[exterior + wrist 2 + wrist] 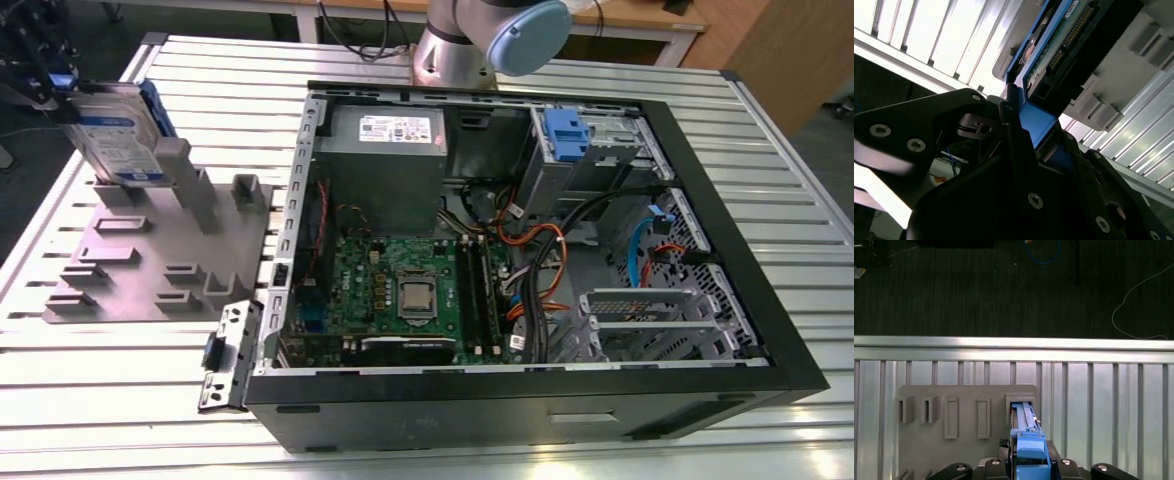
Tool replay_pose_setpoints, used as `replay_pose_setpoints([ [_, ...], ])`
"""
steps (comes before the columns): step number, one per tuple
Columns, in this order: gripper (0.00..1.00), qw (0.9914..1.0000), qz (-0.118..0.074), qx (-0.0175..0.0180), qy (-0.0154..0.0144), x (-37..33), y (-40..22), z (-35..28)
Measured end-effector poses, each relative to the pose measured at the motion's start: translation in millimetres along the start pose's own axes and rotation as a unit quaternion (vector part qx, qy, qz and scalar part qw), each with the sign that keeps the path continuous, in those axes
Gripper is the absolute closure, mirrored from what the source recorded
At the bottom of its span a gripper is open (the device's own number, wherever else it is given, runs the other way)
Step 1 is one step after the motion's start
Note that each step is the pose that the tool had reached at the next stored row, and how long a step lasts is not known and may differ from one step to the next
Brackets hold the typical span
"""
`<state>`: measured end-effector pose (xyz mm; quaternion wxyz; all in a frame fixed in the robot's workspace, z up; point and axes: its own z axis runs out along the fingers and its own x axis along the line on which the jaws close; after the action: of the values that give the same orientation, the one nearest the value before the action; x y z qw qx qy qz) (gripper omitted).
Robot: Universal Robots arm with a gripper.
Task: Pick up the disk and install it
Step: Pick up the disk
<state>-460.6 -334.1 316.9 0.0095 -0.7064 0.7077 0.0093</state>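
Exterior view: disk (118,142) in end effector (64,98)

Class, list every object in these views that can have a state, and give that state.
disk: upright at the pegs of the grey plate, held by its blue rail.
gripper: jaws shut on the disk.
computer case: lying on its side, side panel off, interior exposed.
processor: uncovered, no cooler fitted.

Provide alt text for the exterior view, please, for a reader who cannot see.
The disk stands on edge at a grey pegged plate at the exterior view's left, the pincer at its top. An open computer case lies beside it on a slatted table.
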Motion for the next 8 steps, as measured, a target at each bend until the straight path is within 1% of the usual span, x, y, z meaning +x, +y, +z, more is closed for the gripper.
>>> replay_pose_setpoints([
  [8, 0.64, 1.0, 0.0, 0.0, 0.0, -0.1, 0.0, -2.9],
])
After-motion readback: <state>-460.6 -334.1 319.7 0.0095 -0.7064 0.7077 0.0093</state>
